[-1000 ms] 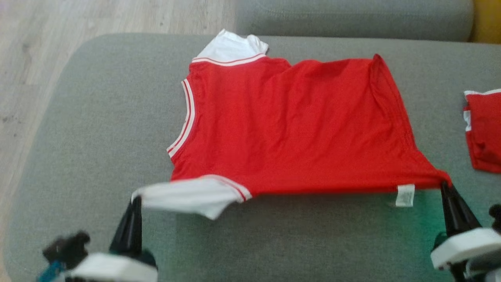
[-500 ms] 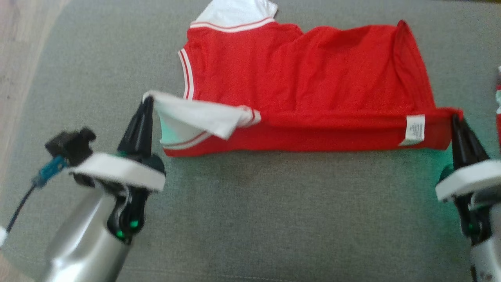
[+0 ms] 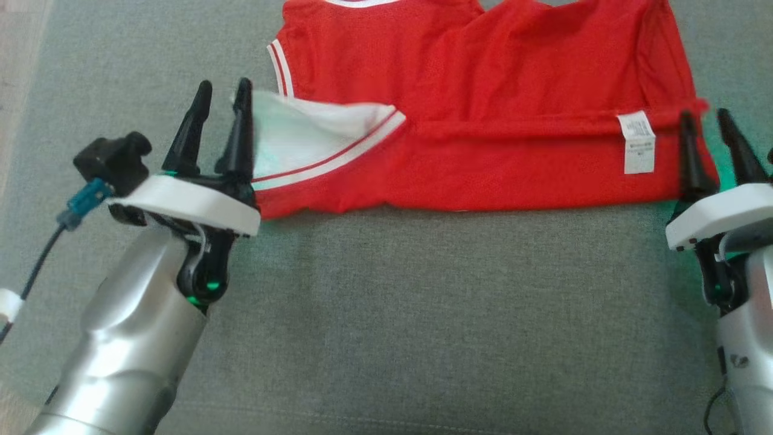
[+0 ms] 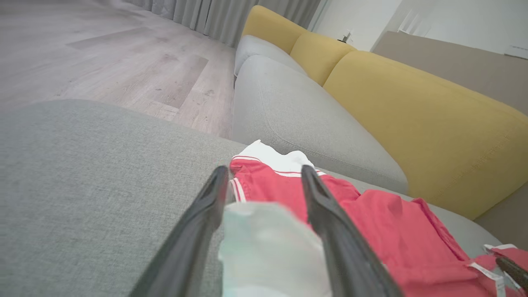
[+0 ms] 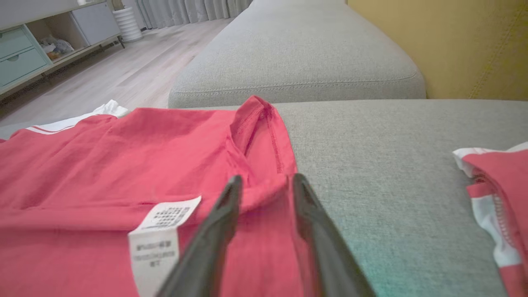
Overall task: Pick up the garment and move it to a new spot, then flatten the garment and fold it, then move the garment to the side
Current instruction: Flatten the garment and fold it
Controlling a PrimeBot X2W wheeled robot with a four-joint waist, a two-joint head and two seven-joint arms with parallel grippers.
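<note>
Shirt [image 3: 483, 72] half-folded, upper frame
Left gripper [image 3: 224, 84] and right gripper [image 3: 703, 115] spread, empty; more folds, side move remain.

Near side: bare grey seat cushion [image 3: 453, 302] lies open in front of the red jersey [image 3: 483, 121], between both arms.
Left flank: left gripper [image 3: 224, 84], jaws apart around the white sleeve [image 3: 302, 130]; its cable [image 3: 36, 272] hangs alongside.
Right flank: right gripper [image 3: 703, 115], jaws apart at the hem corner; a second red garment [image 5: 495, 198] lies near, with a bare strip between.
Far side: grey sofa cushion borders it.
</note>
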